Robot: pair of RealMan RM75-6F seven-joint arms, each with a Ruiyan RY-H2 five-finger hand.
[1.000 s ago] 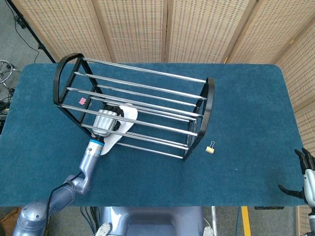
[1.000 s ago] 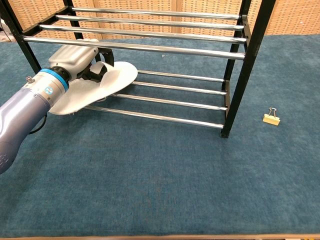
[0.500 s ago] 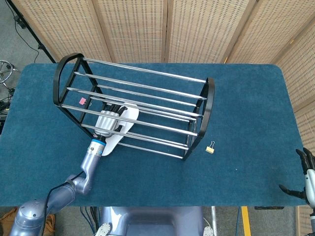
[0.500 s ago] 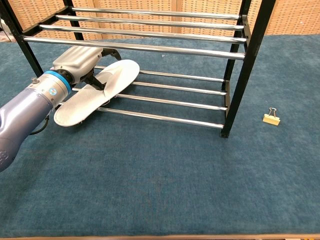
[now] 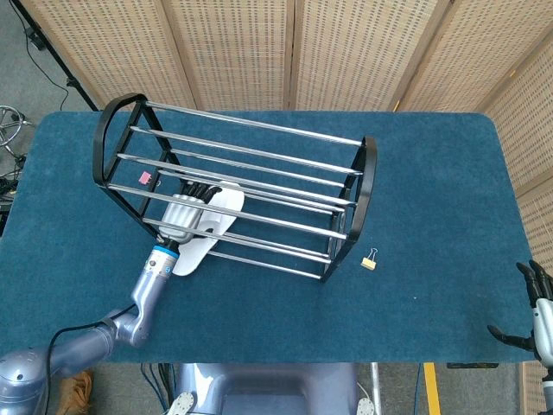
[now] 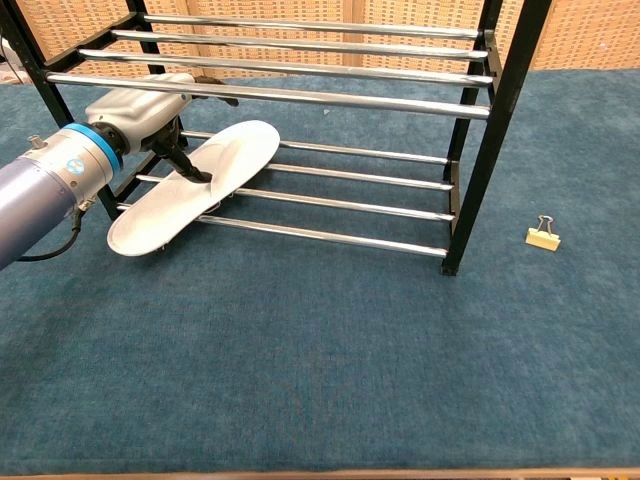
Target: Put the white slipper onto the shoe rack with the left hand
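Observation:
The white slipper [image 6: 200, 185] [image 5: 210, 220] lies slanted across the lower bars of the black and chrome shoe rack [image 6: 497, 110] [image 5: 366, 173]. Its toe points inward and its heel overhangs the front bar, above the cloth. My left hand [image 6: 140, 112] [image 5: 183, 216] reaches into the rack's left end just above the slipper, fingers spread. One fingertip [image 6: 193, 173] touches the slipper's top and nothing is gripped. My right hand [image 5: 536, 316] hangs off the table's right front corner with its fingers apart and empty.
A small binder clip [image 6: 543, 235] [image 5: 370, 260] lies on the blue cloth to the right of the rack. A pink tag [image 5: 144, 177] hangs on the rack's left end. Wicker screens stand behind the table.
The slipper went from tilted in my left hand's grip to lying flat on the lower bars. The hand has let go, spread its fingers and risen slightly.

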